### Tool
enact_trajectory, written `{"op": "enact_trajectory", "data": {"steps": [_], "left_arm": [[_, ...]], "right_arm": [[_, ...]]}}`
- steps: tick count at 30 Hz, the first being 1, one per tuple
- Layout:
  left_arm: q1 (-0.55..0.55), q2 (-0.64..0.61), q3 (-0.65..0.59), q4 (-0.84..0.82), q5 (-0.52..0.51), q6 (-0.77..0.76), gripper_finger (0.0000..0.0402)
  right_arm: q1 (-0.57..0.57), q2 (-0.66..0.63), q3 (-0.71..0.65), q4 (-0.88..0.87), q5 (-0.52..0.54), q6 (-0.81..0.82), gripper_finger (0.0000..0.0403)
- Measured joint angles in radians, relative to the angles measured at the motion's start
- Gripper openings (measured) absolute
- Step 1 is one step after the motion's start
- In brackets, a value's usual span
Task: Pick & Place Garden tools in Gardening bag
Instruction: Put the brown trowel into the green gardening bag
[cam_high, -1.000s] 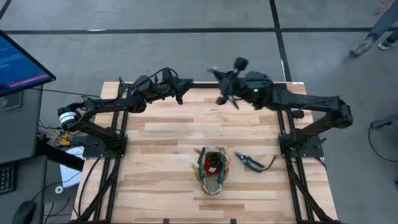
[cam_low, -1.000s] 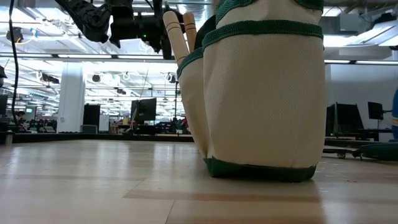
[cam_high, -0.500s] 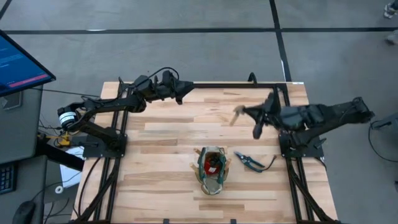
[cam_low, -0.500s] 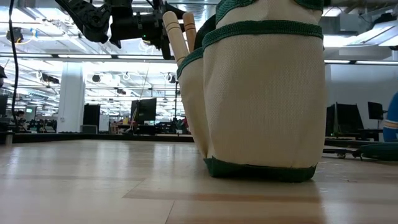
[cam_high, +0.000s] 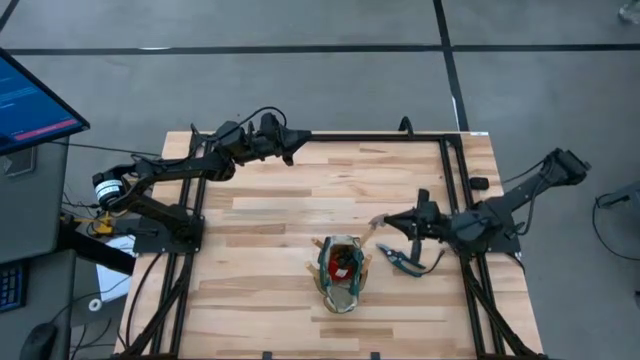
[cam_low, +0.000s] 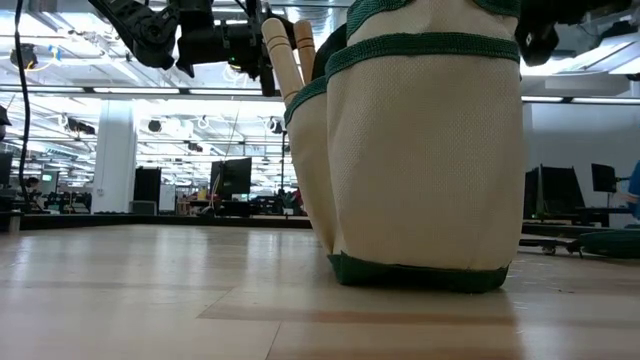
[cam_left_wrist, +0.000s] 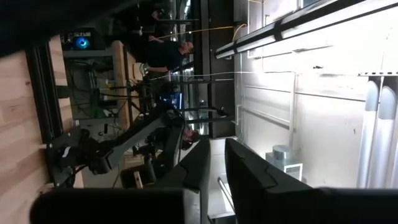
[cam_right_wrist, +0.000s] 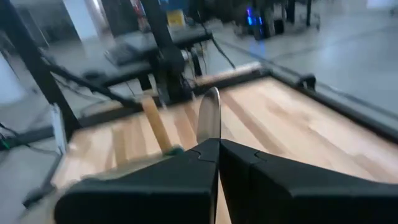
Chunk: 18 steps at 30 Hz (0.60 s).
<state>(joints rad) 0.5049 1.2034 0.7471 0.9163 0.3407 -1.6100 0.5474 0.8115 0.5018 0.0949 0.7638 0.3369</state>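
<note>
The gardening bag (cam_high: 340, 272) stands upright near the middle of the table's near half; it shows close up in the low view (cam_low: 430, 150), with pale wooden handles (cam_low: 285, 60) sticking up out of it. The dark-handled pruning shears (cam_high: 405, 260) lie flat on the table right of the bag. My right gripper (cam_high: 390, 221) hovers just beyond the shears, pointing toward the table's left, shut on a silver-headed tool (cam_right_wrist: 209, 115). My left gripper (cam_high: 293, 147) hangs high over the far left edge, its fingers (cam_left_wrist: 199, 165) a narrow gap apart with nothing between them. My right gripper pinches the tool between its two fingers (cam_right_wrist: 186, 165), which lie about level and point toward the table's left. The tool's silver metal head (cam_right_wrist: 209, 124) sticks out past the fingertips, edge-on. The tool is lifted clear of the table. The fingers hide the part they hold.
Bare wooden tabletop (cam_high: 270, 200) lies left of the bag and across the far half. Black frame rails (cam_high: 455, 180) run along the table's left and right sides. A monitor (cam_high: 30, 100) stands off the table's left. A person (cam_left_wrist: 165, 56) shows in the room beyond.
My right gripper has swung from the table's far edge toward the near and right side and come down, rolling as it went. It carries the tool along and now stands just above the shears, right of the bag. The bag and shears have not moved.
</note>
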Motion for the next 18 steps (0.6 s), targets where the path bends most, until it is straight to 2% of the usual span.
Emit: {"op": "enact_trajectory", "data": {"steps": [3,7,11,14,18], "left_arm": [[0.000,0.000,0.000,-0.001,-0.013,-0.001,0.0038],[0.000,0.000,0.000,-0.002,-0.069,-0.002,0.0027],[0.000,0.000,0.000,-0.003,-0.117,-0.001,0.0019],[0.000,0.000,0.001,-0.003,-0.132,0.002,0.0014],[0.000,0.000,0.001,-0.004,-0.153,0.006,0.0010]], "right_arm": [[0.033,-0.012,-0.032,0.088,0.033,-0.050,0.0000],[0.056,-0.015,-0.072,0.088,0.047,-0.055,0.0000],[0.063,-0.011,-0.153,0.216,0.046,-0.065,0.0000],[0.058,-0.016,-0.206,0.356,0.050,-0.135,0.0000],[0.045,-0.015,-0.227,0.446,0.044,-0.226,0.0000]]}}
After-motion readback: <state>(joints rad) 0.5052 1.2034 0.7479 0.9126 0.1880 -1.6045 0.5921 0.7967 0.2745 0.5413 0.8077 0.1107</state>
